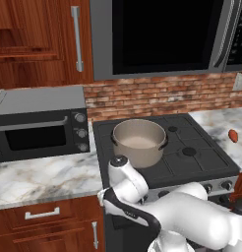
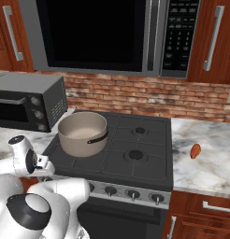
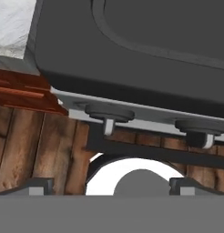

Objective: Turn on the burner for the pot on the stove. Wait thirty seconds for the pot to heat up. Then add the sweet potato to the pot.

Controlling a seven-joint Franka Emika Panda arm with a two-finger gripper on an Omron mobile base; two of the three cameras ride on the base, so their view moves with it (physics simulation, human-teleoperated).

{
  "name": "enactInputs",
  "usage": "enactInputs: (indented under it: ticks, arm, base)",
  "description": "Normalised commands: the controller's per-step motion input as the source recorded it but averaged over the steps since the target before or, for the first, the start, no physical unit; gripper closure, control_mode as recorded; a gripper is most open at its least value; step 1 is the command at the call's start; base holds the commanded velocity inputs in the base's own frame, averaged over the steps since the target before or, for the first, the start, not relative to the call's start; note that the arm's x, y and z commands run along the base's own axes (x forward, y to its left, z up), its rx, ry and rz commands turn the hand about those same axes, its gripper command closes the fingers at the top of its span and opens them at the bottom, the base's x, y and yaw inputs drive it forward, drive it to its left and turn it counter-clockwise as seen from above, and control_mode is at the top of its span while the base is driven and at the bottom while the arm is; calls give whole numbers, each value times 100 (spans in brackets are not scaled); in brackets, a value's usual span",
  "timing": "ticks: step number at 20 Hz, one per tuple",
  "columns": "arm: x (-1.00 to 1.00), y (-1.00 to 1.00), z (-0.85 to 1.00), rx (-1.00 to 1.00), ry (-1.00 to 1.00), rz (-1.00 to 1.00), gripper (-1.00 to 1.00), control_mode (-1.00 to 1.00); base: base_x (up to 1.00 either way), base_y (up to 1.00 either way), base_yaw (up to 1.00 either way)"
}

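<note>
While the arm [image 1: 192, 216] bends low in front of the stove [image 1: 201, 162], the pot [image 1: 138, 141] sits on the front left burner [image 1: 157, 170], on its dark grate. The pot is round and grey, with a pale inside and a small dark handle on each side. Nothing is in it.

The sweet potato [image 2: 195, 151] lies on the marble counter [image 2: 215, 163] to the right of the stove, well apart from the pot. It is small and reddish-orange.

In the hand view, the tool [image 3: 111, 186] looks down at the steel front strip [image 3: 145, 116] of the stove from above. Its two dark tips stand wide apart, one at each side, with nothing between them. Two black knobs hang from the strip: a left knob [image 3: 108, 113] and a right knob [image 3: 198, 129]. The tool is near them but, as far as the blurry view shows, not touching either.

A grey toaster oven [image 1: 42, 123] stands on the counter left of the stove. A big microwave [image 2: 112, 32] hangs above the stove, in front of a red brick wall [image 2: 135, 95]. Brown wood cabinets [image 1: 44, 221] sit under the counter.
</note>
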Motion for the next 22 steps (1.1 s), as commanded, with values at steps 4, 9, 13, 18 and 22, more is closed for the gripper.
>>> enactInputs:
  ticks: [4, 9, 13, 18, 22]
  arm:
    - [-2, -4, -67, 0, -23, 3, -100, -100]
    - [0, -3, -56, 0, -41, 6, -100, -100]
    - [1, -28, -37, 7, -42, 0, -100, -100]
    - [4, -51, -53, 15, -18, 0, -100, -100]
    - [27, -50, -19, 19, -17, 0, -100, -100]
  base:
    - [0, 0, 0]
    - [0, 0, 0]
    - [0, 0, 0]
    - [0, 0, 0]
    - [0, 0, 0]
